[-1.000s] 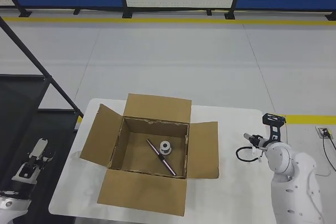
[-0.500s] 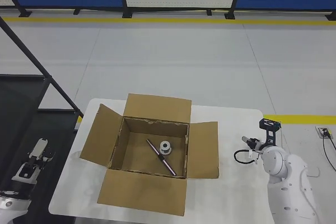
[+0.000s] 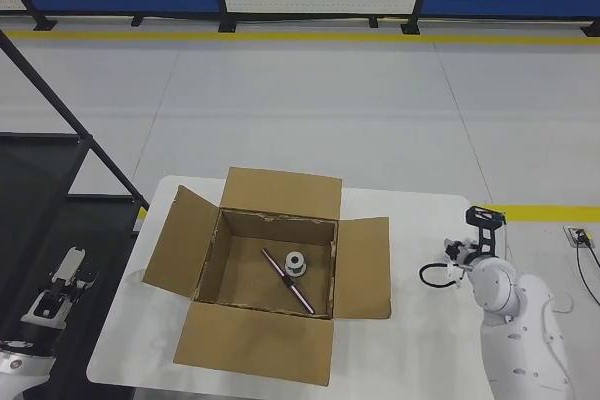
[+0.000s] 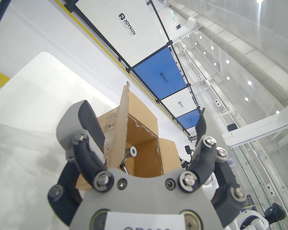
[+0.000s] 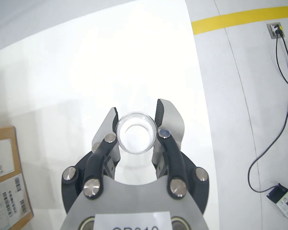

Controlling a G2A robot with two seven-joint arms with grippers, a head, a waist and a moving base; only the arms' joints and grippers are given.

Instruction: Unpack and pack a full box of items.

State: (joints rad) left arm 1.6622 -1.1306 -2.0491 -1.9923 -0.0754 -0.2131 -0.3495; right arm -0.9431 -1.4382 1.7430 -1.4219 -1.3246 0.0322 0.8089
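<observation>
Glass held upright in the right gripper, whose jaws are closed on its sides just under the rim, the open mouth turned toward the wrist camera, over bare white bench. In the top view this gripper is seen at centre right of the frame. The open cardboard box stands well apart from it toward the middle, and the box's right-hand flap is spread between the two. A thin rod and a small metal ring are seen on the box floor, the rod lying slantwise from upper left to lower right, the ring just beside its upper half. The left gripper is placed at lower left of the top view, off the bench edge, jaws spread wide and nothing held. Packing is judged to be under way. The glass is thought due for the box, and since that stands well apart from the jaws, a lift and a sideways carry would be called for. For the parts in the box, the right arm is judged the nearer.
</observation>
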